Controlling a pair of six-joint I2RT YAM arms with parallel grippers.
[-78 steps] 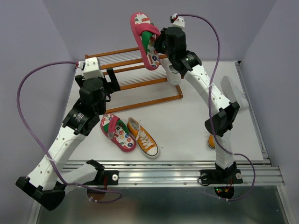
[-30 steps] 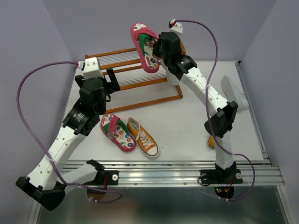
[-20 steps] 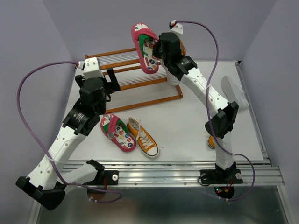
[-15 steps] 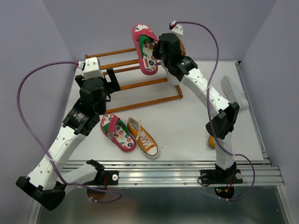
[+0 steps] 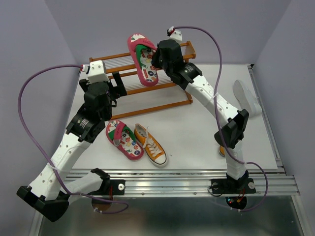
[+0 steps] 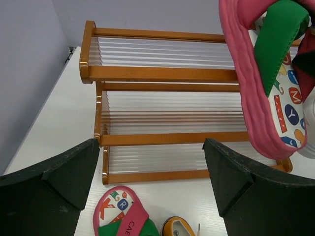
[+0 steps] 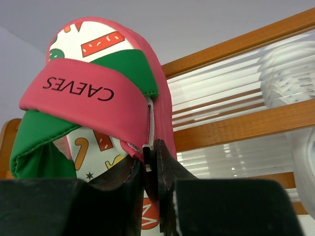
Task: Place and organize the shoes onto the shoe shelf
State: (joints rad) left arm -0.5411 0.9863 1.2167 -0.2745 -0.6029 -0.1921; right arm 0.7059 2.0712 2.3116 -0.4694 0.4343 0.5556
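While a pink shoe (image 5: 124,139) and orange sneaker (image 5: 150,144) lie on the tabletop (image 5: 197,128) before the shoe shelf (image 6: 162,73), another hangs above it.
Left pincer (image 5: 119,83) gapes wide before the shelf; right pincer (image 7: 151,164) clamps the second pink shoe (image 5: 141,59) over its top tier.

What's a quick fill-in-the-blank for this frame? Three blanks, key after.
1. The held shoe clamped in the right gripper is ___ with green lining.
2. The left gripper holds nothing; its jaws stand ___.
3. On the table, the laced sneaker beside the second printed shoe is ___.
Missing words: pink; open; orange.
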